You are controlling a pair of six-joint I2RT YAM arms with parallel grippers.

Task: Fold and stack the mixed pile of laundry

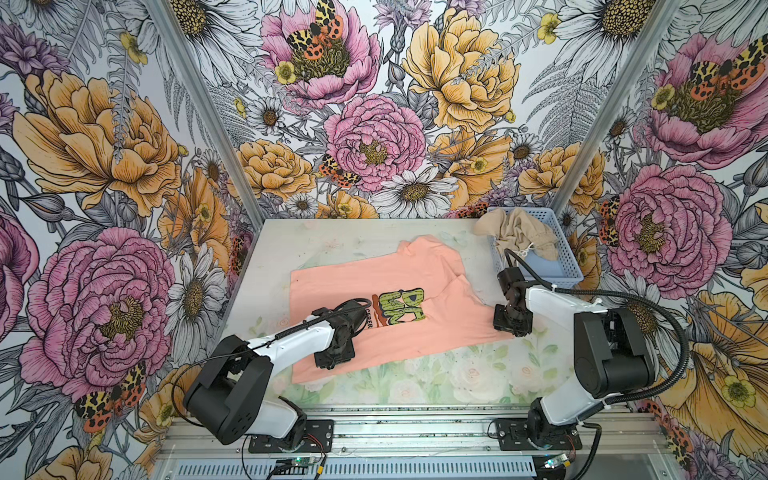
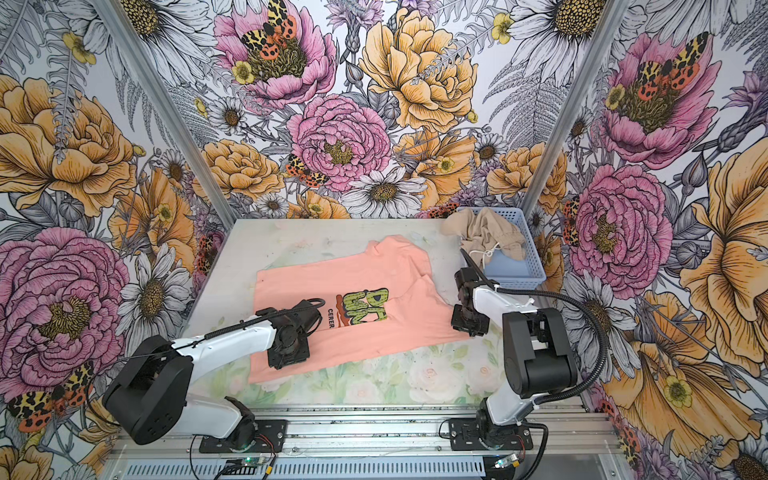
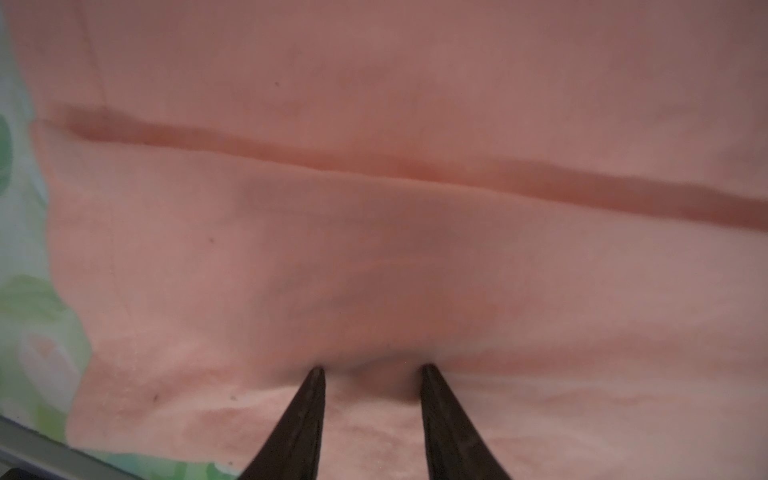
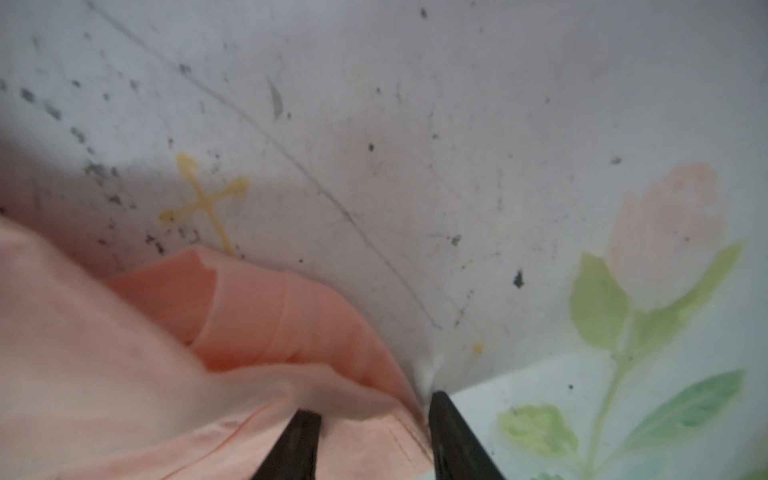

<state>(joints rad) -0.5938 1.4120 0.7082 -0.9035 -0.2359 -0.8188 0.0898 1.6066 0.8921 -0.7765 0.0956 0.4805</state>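
Note:
The salmon-peach T-shirt (image 1: pixel 374 278) (image 2: pixel 353 274) lies spread on the table, graphic side up, with its far sleeve area folded and wrinkled. My left gripper (image 3: pixel 372 368) points down onto the shirt's near left part. It is open, both tips pressing into the cloth (image 3: pixel 374 249) with a small pucker between them. My right gripper (image 4: pixel 374 405) is open at the shirt's right edge (image 4: pixel 104 353). One fingertip sits on top of the fabric, the other on the bare table. The beige-tan garment (image 1: pixel 519 232) (image 2: pixel 486 235) with its white drawstring sits crumpled in the basket.
The light blue perforated basket (image 1: pixel 552 266) (image 2: pixel 517 268) stands at the back right corner, the beige garment hanging over its left rim. The floral table top (image 1: pixel 415 382) shows in front of the shirt. Patterned walls close in three sides.

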